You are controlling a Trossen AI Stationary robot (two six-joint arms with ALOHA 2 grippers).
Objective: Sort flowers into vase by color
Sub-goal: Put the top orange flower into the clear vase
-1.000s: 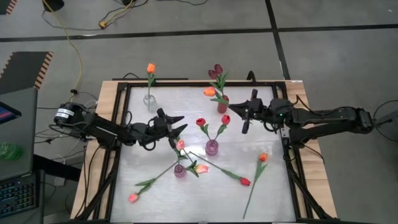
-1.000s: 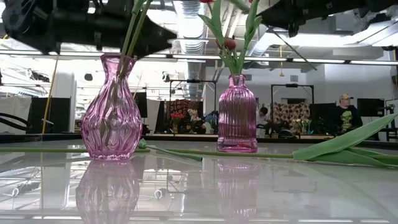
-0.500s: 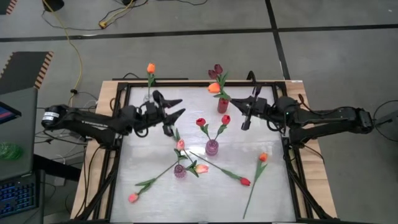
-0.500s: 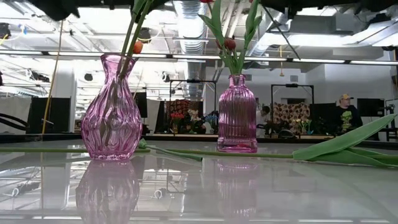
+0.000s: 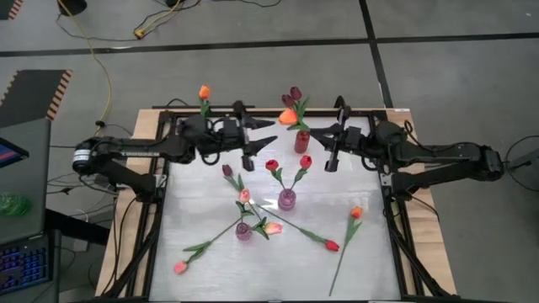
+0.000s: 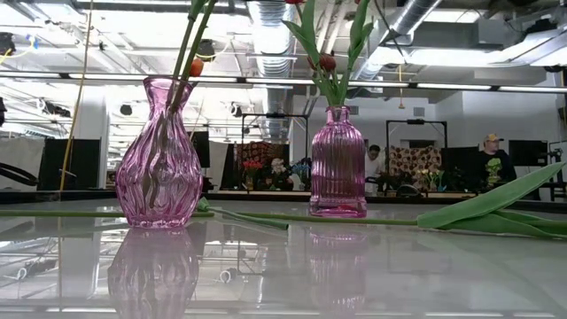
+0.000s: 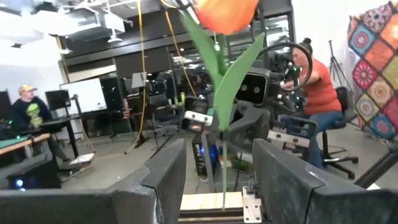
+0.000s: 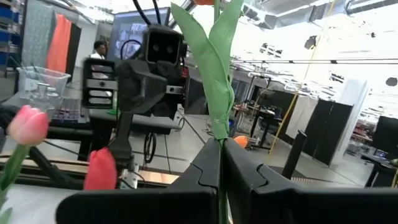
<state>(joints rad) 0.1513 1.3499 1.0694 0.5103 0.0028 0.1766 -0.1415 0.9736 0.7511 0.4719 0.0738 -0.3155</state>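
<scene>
My right gripper hangs near the table's far edge, shut on an orange tulip. My left gripper is open and faces it. The tulip's stem shows in the gap between the left fingers, untouched. A red vase with maroon tulips stands just beside them. A clear vase holds an orange tulip. One pink vase holds two red tulips. Another pink vase holds a pink and a maroon one. My right gripper pinches the orange tulip's green stem between its two fingers, just below where the leaves spread. The fingers come level from the table's right and lie across the stem. The tulip is lifted clear and stands upright, head above the fingers.
Several loose tulips lie on the near half of the table: a pink one, an orange-pink one, a red one and an orange one. A black frame borders the table. People sit in the room beyond.
My left gripper has risen from beside the near pink vase and swung toward the table's far edge and right, up to the orange tulip held by my right gripper. It has stayed open. My right gripper has shifted a little toward the far edge with its tulip.
</scene>
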